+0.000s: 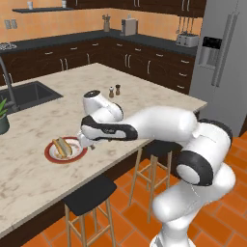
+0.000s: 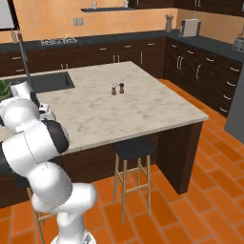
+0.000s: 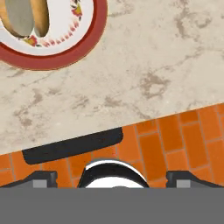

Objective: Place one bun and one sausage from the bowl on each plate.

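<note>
A white plate with a red rim [image 1: 52,155] [image 3: 83,48] lies near the island counter's front edge. One golden-tan bun [image 1: 61,146] [image 3: 19,15] rests on it, pale split side showing. I cannot tell whether a sausage lies with it. My gripper [image 1: 87,143] [image 3: 112,179] hangs just right of the plate, over the counter's edge. It is open, fingertips [image 3: 41,178] wide apart and nothing between them. The black bowl, the grey-rimmed plate and the other bun are out of view.
Two small shakers [image 1: 114,90] [image 2: 117,88] stand mid-counter. A sink [image 1: 26,94] [image 2: 47,81] and a potted plant [image 1: 3,118] are at the far left. Dark stools [image 1: 89,193] [image 2: 135,147] [image 3: 72,146] stand under the front edge.
</note>
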Available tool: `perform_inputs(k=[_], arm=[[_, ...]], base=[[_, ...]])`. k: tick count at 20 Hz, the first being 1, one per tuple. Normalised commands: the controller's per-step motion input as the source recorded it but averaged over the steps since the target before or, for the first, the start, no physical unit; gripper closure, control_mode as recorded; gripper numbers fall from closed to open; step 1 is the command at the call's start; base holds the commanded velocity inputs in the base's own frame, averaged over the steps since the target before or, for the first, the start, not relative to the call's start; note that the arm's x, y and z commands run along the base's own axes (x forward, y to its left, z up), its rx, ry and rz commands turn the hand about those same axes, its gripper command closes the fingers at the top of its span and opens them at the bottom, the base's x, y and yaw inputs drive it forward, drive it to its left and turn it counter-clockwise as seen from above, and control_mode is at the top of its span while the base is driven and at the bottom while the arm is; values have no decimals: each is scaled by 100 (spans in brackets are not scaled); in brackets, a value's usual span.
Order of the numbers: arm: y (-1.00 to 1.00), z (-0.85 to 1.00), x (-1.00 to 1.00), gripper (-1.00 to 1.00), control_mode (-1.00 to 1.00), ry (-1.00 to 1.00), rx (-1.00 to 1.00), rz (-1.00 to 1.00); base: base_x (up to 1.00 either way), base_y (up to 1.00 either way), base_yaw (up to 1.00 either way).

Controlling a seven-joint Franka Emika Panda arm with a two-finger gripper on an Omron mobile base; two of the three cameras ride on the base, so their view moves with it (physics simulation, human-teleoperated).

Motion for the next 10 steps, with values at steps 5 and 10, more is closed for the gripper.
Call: perform_inputs(k=[5,10], arm=[[-51,5,-100,-100,-100,-23,8,0],[0,0,0,-100,100,0,0,0]], base=[[0,0,0],[-100,36,18]])
